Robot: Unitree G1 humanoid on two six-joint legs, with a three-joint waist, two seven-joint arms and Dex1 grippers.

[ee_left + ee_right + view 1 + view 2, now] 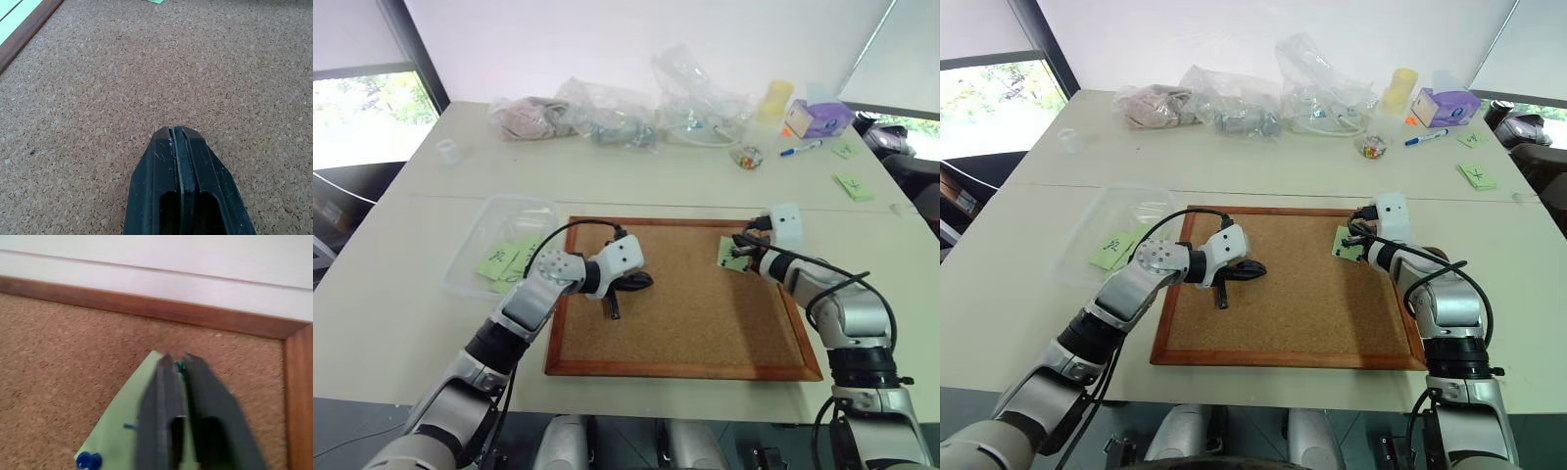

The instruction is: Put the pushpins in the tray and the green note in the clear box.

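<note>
Step in hand: pulling a pin from the green note on the cork board, right side.

Near: cork board [695, 323] lies flat on the bench [372, 323]. Left hand [180, 142] sits over bare cork mid-board, fingers pressed together, nothing betw them, idle.

Mid: right hand [177, 363] is at the far right corner of the board, on the green note [115, 431]. Fingers almost together, a small teal bit [180, 366] betw the tips, prob a pin head, can't confirm grip. Note's near edge looks flat on the cork. Two more pins, one blue, sit in the note's near corners, not yet out.

Left of board: clear box [499, 220] on the bench, already w/ green notes inside. Tray not made out.

Far: plastic bags [617, 113], marker [800, 149], purple tissue box [818, 117], more green notes [854, 186] on the far right of the bench.

Next move prob needs: straight pull away from the cork, steady pinch so the pin doesn't slip, then carry to the tray. Other two pins after that, then the note goes to the clear box. Risk: note tears or drags along w/ the pin.
</note>
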